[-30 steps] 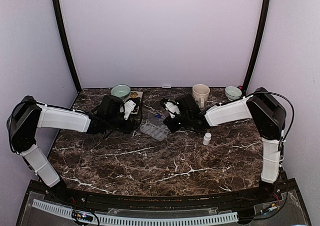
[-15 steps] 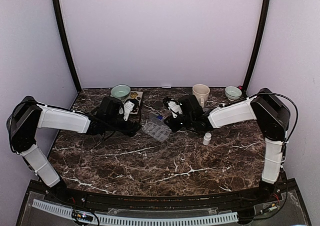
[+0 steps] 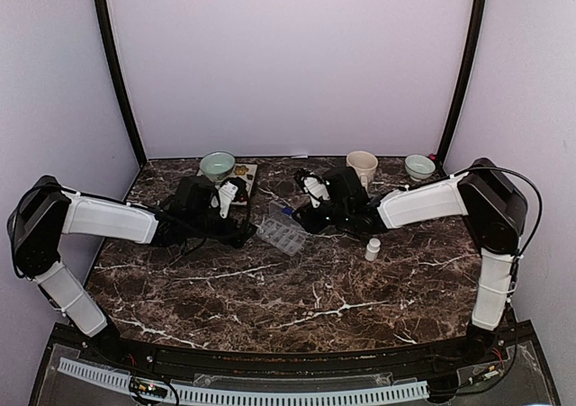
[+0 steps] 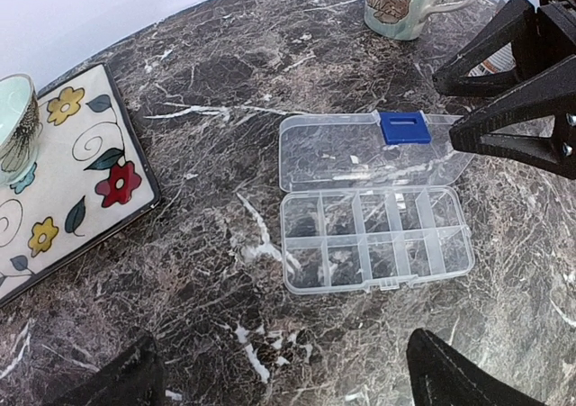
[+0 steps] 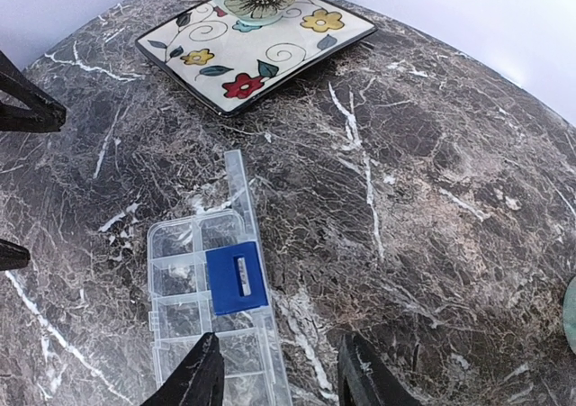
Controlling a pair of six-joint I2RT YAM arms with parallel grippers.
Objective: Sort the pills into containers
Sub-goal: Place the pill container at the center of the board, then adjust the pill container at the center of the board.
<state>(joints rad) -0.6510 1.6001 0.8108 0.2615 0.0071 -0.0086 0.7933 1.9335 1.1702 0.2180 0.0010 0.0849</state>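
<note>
Both arms have pulled back a little from the box (image 4: pixel 373 239), and their fingers have spread. The left gripper (image 4: pixel 288 383) is wide apart and holds nothing. The right gripper (image 5: pixel 281 379) is apart too, near the blue latch (image 5: pixel 236 278). The box lies open on the table (image 3: pixel 270 289) between them. It looks light, thin, stiff and slippery, so it may slide. Pinch a side wall, not the lid (image 4: pixel 360 149).

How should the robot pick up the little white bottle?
Probably around its narrow body, coming down from above with the right gripper. The small white bottle stands upright and apart from the pill organizer, so a finger should fit on either side.
</note>
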